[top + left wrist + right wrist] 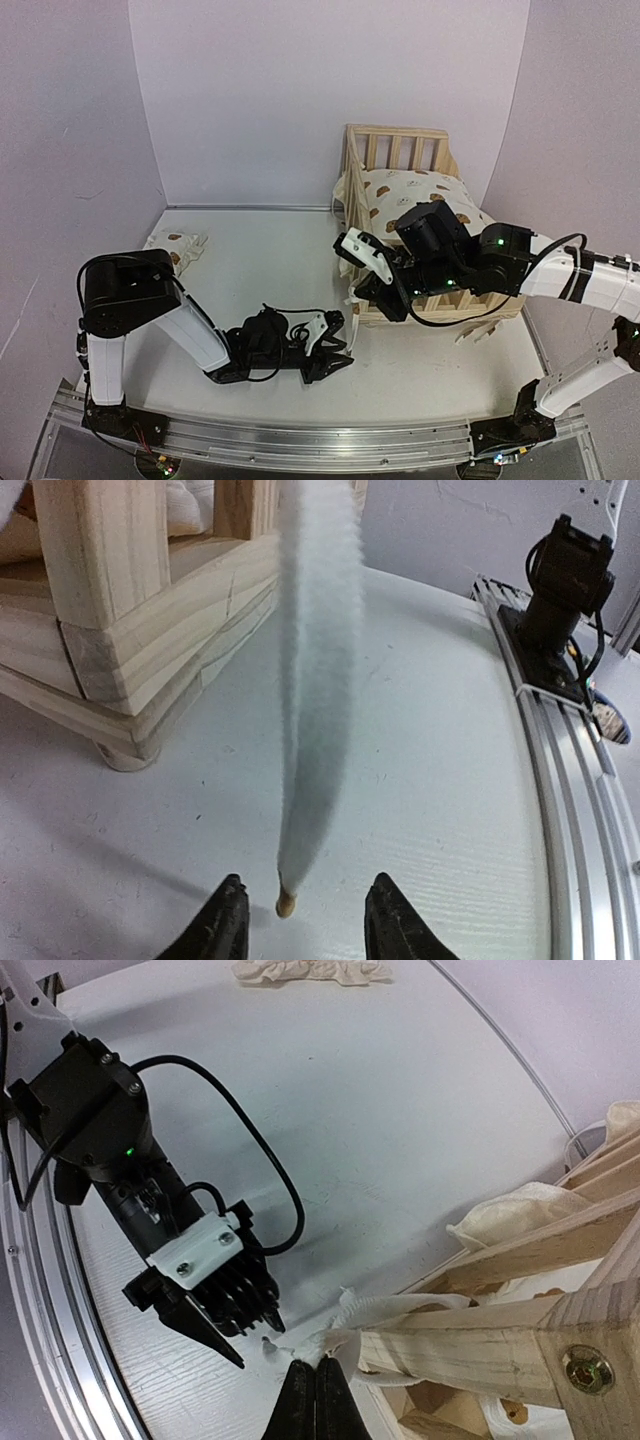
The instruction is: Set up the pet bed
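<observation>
Two black grippers are seen close to the near corner of the light pine wooden bed frame with slatted rails point(395, 150). The frame is set on the white surface point(260, 270), toward the back on the right side. The cream bear-print ruffled cushion point(415, 190) is laid inside the frame and is puffed up above the side rails. The small matching bear-print pillow point(175, 245) is left flat on the surface at the far left, well apart from the frame.

The jaws of the right gripper point(315, 1400) are pressed together on a thin white cloth tie point(345, 1325) of the cushion, just outside the frame's corner. In the left wrist view the tie is seen hanging down, blurred, with a small tan tip point(287, 905) at its end. The left gripper point(303, 920) is held low over the surface, nearly flat, and its jaws are apart. The tan tip is found between the two black fingers point(228, 925), but it cannot be told whether it is touched by them.
</observation>
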